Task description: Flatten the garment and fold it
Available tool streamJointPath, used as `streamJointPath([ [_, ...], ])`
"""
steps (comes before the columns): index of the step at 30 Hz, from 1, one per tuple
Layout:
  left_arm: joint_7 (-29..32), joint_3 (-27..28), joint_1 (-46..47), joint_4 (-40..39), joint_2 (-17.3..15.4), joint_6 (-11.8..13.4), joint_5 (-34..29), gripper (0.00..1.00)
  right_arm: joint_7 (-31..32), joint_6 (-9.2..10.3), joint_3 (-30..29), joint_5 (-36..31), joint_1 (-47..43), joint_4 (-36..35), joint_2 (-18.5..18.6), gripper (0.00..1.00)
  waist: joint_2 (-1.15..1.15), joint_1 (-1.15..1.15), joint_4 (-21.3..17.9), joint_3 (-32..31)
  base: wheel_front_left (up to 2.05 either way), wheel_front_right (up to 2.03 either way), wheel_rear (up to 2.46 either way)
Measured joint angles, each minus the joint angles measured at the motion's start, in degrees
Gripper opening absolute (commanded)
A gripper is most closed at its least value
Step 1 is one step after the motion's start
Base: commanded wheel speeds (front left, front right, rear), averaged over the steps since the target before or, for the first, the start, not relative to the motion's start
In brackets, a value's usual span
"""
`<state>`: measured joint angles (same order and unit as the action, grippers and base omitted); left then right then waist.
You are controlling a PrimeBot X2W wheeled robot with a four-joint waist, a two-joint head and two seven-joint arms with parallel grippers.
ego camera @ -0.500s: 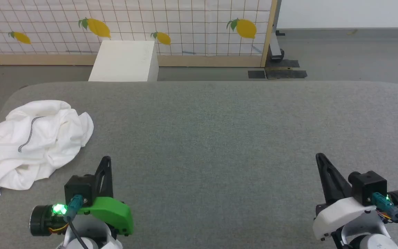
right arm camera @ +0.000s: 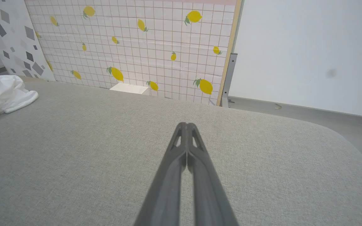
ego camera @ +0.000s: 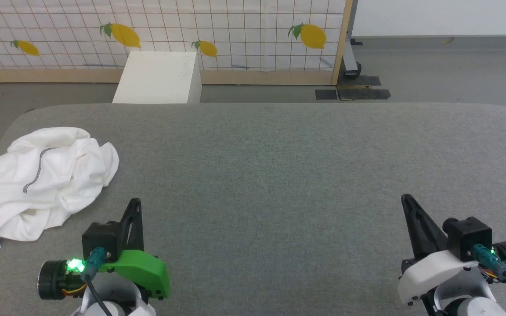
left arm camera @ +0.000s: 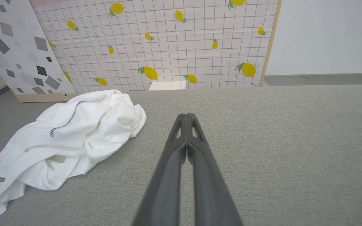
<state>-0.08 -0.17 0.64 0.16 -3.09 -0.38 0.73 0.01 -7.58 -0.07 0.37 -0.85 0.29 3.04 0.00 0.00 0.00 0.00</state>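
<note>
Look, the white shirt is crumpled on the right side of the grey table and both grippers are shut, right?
Not quite: the head view shows the white shirt crumpled on the left side of the grey table. The left gripper and right gripper are indeed shut.

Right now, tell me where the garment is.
In the head view the garment lies crumpled at the left edge of the grey table, ahead and to the left of the left claw and not touching it.
</note>
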Motion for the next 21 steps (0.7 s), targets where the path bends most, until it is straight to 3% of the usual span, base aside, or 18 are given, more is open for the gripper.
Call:
streamJointPath([
  [7,0.0,0.0,0.0,0.0,0.0,0.0,0.0,0.00,0.0,0.00,0.0,0.0,0.0,0.0,0.0,0.00,0.00,0.00,0.0,0.0,0.00,0.00,0.00],
  [8,0.0,0.0,0.0,0.0,0.0,0.0,0.0,1.00,0.0,0.00,0.0,0.0,0.0,0.0,0.0,1.00,0.00,0.00,0.0,0.0,0.00,0.00,0.00],
  [21,-0.5,-0.8,0.0,0.9,0.0,0.0,0.9,1.00,-0.1,0.00,0.0,0.2,0.0,0.3,0.0,1.00,0.00,0.00,0.3,-0.2,0.00,0.00,0.00],
])
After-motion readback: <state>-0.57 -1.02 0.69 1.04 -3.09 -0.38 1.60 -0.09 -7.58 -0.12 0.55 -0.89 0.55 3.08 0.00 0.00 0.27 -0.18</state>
